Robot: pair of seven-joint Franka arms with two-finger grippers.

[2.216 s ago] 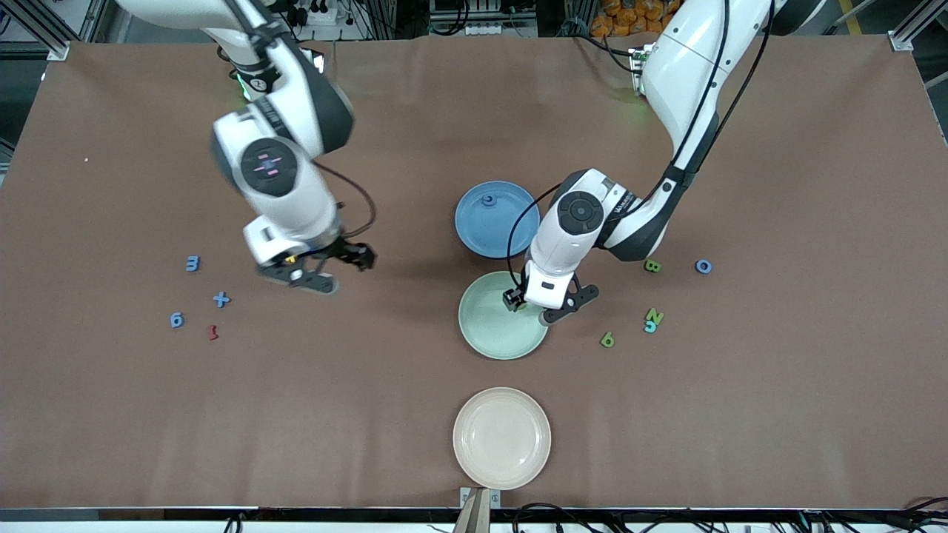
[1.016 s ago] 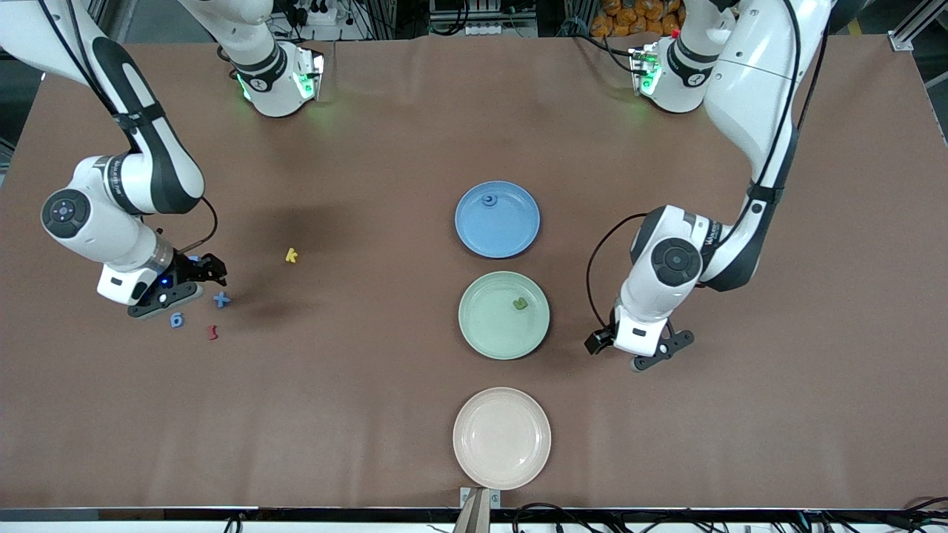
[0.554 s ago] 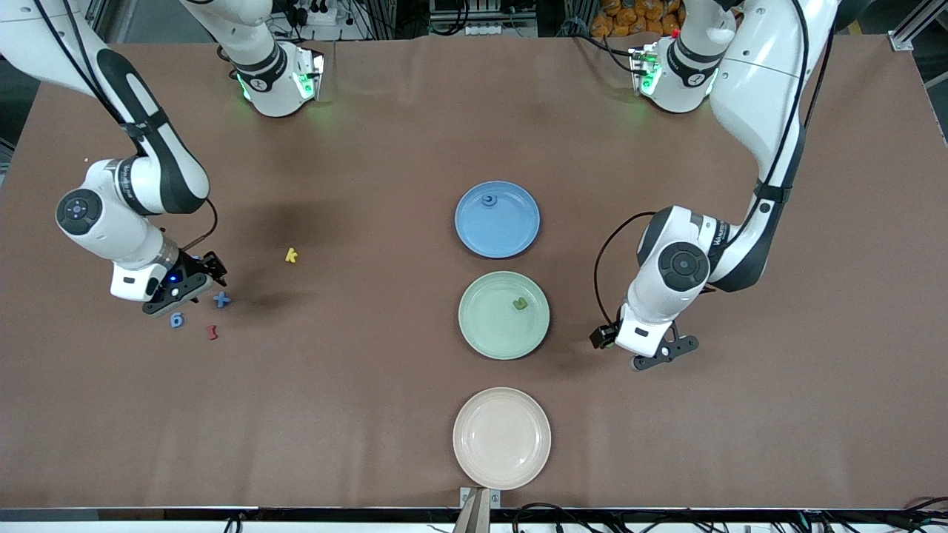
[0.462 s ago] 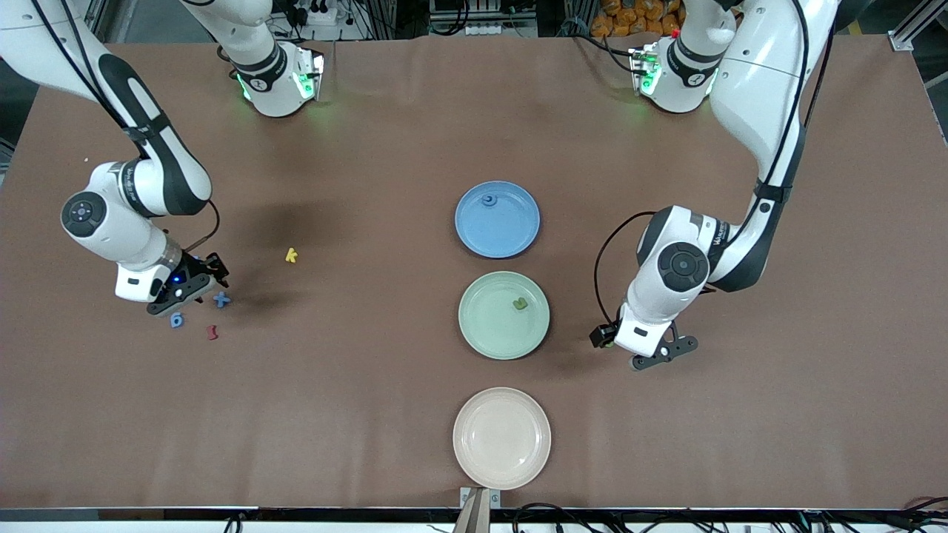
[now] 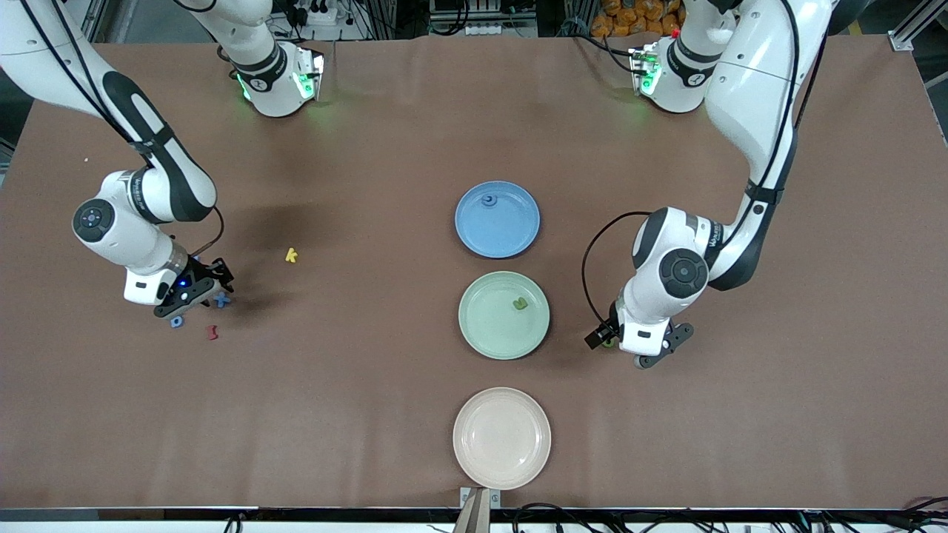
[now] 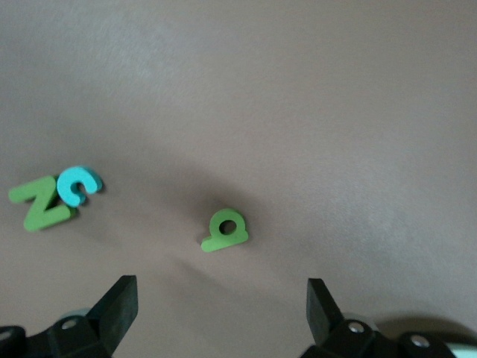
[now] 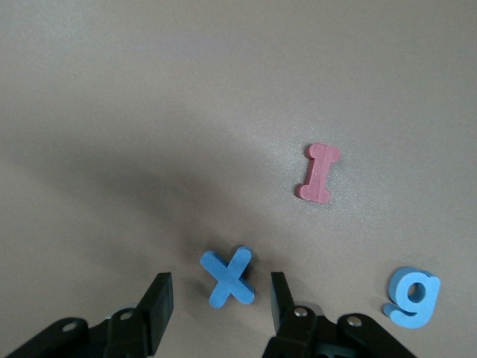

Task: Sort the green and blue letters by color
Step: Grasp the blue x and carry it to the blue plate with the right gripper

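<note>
Right gripper point(image 7: 216, 309): half-closed astride the blue cross point(image 7: 228, 277), lower centre, not yet pinching.
Left gripper point(image 6: 220, 313): spread wide over the green 6 point(image 6: 224, 231).
Handling: light, stiff pieces; pinch their flat edges.

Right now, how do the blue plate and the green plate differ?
The blue plate lies farther from the front camera than the green plate. The blue plate holds a small blue piece; the green plate holds a small green piece. On both plates the piece sits somewhat off the middle. Both are round, similar in size, each with one piece.
</note>
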